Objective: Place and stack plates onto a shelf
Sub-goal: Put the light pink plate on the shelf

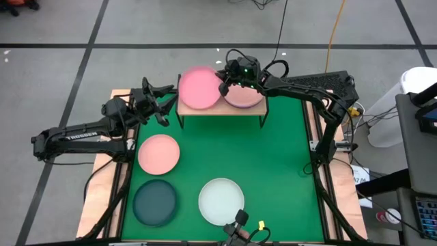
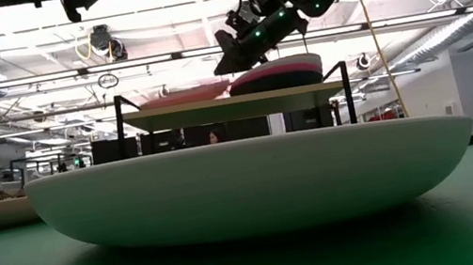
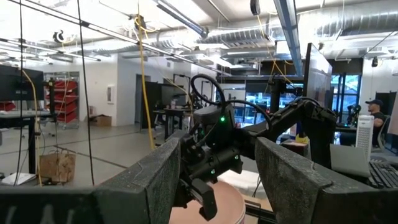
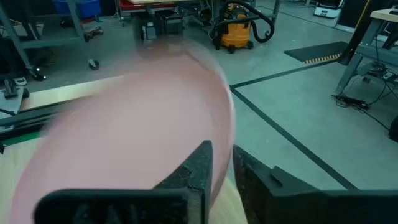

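The shelf (image 1: 220, 111) stands at the mat's far edge, a wooden plank on black wire legs. A stack of plates (image 1: 246, 98) with a light pink one on top rests on its right half; the low view shows the stack (image 2: 277, 75) with dark and magenta layers. A pink plate (image 1: 198, 87) sits over the shelf's left half, with my right gripper (image 1: 225, 85) shut on it. My left gripper (image 1: 166, 104) hovers open just left of the shelf. A light pink plate (image 1: 158, 153), a dark teal plate (image 1: 155, 202) and a pale mint plate (image 1: 221, 200) lie on the mat. My right gripper pinches the pink plate's rim (image 4: 229, 140) between its two fingers (image 4: 199, 168), on the side next to the stack. It comes from the table's right, slanting down. The plate is roughly level over the plank (image 2: 178, 95); whether it rests on the plank I cannot tell.
The green mat (image 1: 273, 164) has free room on its right half. The mint plate (image 2: 254, 182) fills the foreground of the low view. The left wrist view looks past my open left gripper (image 3: 217, 186) at the right gripper. A white bin (image 1: 410, 102) stands off the table's right.
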Tool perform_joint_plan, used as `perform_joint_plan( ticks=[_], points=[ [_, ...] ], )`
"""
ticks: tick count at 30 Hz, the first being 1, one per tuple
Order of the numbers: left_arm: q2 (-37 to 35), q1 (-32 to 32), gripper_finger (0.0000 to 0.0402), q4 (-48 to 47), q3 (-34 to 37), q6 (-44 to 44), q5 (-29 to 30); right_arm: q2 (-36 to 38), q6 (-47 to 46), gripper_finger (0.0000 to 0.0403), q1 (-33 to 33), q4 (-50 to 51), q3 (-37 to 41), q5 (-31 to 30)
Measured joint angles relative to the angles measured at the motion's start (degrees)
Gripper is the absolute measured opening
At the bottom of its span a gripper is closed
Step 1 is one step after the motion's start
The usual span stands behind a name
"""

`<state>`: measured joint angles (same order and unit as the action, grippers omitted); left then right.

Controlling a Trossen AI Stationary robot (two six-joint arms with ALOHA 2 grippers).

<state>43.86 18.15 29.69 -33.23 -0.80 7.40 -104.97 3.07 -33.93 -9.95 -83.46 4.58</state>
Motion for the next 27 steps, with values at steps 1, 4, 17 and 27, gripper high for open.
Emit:
perform_joint_plan(
  ticks=[1,4,17,27],
  points=[
    [0.0,0.0,0.0213,0.01,0.0,0.0,0.0,0.0,0.0,0.0058,0.0,0.0,-0.01,0.0],
    [0.0,0.0,0.0214,0.02,0.0,0.0,0.0,0.0,-0.02,0.0072,0.0,0.22,0.0,0.04],
    [0.0,0.01,0.0213,-0.47,0.0,-0.04,0.0,1.17,0.76,0.008,1.25,1.26,0.0,4.62],
    [0.02,1.19,0.0214,-4.82,0.0,-0.68,1.73,4.5,19.9,0.008,6.43,11.86,0.0,4.44]
  ],
)
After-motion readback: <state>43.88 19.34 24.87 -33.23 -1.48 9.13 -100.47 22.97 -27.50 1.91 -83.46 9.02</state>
